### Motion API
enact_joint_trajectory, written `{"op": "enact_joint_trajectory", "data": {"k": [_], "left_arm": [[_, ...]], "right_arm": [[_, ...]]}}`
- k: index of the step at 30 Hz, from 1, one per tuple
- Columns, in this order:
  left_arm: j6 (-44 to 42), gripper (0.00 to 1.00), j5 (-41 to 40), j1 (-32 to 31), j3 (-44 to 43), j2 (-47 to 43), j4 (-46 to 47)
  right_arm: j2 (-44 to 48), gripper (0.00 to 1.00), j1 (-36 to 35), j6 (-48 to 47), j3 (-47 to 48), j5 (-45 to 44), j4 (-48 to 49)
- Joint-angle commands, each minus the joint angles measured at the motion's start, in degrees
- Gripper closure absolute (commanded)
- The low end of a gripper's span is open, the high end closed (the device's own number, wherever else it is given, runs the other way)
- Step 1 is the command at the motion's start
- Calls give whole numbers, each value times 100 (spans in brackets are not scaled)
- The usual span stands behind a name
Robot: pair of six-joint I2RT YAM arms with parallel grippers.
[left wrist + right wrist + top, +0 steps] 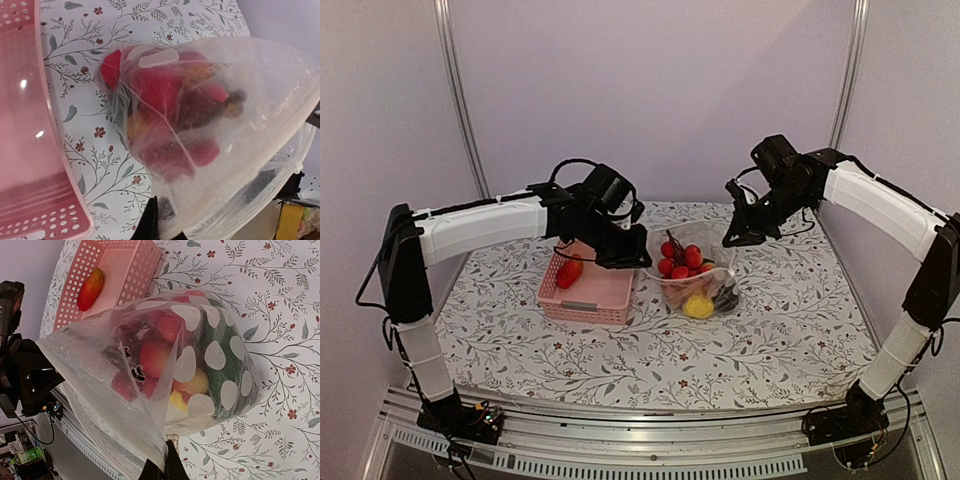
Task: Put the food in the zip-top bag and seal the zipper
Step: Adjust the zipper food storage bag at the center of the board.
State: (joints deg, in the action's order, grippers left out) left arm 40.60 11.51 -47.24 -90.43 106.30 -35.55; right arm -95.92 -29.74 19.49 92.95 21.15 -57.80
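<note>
The clear dotted zip-top bag stands on the table between my two grippers, its mouth lifted. Inside lie red round pieces, a yellow one and a green one. One red-orange pepper still lies in the pink basket. My left gripper pinches the bag's left mouth edge; bag film sits between its dark fingers. At the right mouth edge my right gripper is shut on the film. The zipper shows as a whitish strip along the mouth.
The pink basket sits directly left of the bag, close to the left arm. The floral tablecloth covers the table. A metal rail runs along the near edge, and grey walls close in the back and sides.
</note>
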Motion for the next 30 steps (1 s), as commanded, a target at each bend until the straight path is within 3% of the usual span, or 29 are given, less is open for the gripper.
{"op": "enact_joint_trajectory", "data": {"k": [1, 8, 19, 20, 23, 25, 30], "left_arm": [[-191, 100, -17, -84, -359, -196, 549], [-202, 100, 191, -83, -1217, 152, 833], [-245, 100, 358, -24, -1555, 400, 649], [-285, 95, 364, -8, -1636, 451, 502], [-537, 66, 192, 4, -1718, 409, 132], [-769, 56, 150, 9, -1572, 217, 50], [-1179, 49, -151, 106, -1199, -346, -412]], "right_arm": [[196, 100, -62, -108, -50, -151, -62], [298, 100, -66, -378, 285, -430, -452], [330, 100, -66, -271, 584, -457, -440], [308, 100, -60, -249, 580, -462, -436], [222, 100, -59, -196, 559, -469, -412], [157, 100, -63, -191, 521, -465, -362], [-11, 100, -59, -197, 570, -349, -247]]}}
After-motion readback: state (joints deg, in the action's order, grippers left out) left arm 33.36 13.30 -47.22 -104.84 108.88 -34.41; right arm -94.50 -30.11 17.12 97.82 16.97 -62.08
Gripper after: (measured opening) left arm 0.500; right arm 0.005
